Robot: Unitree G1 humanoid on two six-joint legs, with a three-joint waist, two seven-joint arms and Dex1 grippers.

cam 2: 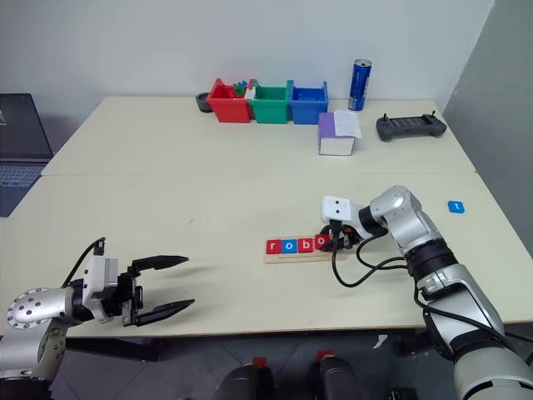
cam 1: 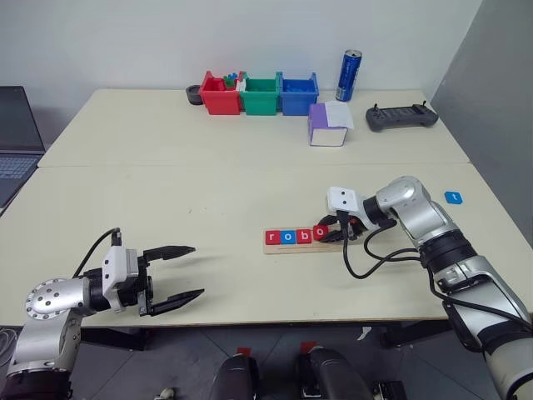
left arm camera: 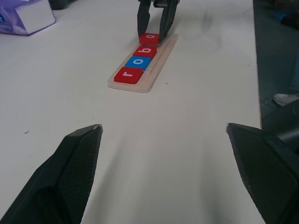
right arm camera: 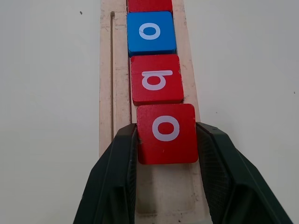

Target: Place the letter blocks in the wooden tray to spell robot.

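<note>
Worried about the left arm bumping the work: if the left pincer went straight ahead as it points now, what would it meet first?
Probably the wooden tray end with the red "r" block; bare table lies before it, though depth is uncertain.

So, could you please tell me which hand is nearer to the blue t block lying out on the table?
Right. The right hand sits at the wooden tray, gripping the red o block, with the blue t block off to its right. The left hand hovers open far across the table.

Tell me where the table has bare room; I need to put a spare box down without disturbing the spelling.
Free: the wide stretch between the bins and the wooden tray, and the near-left area around the open left claw. Crowded: the tray's end, where the right claw grips the red o block, and the back edge by the purple-and-white box.
</note>
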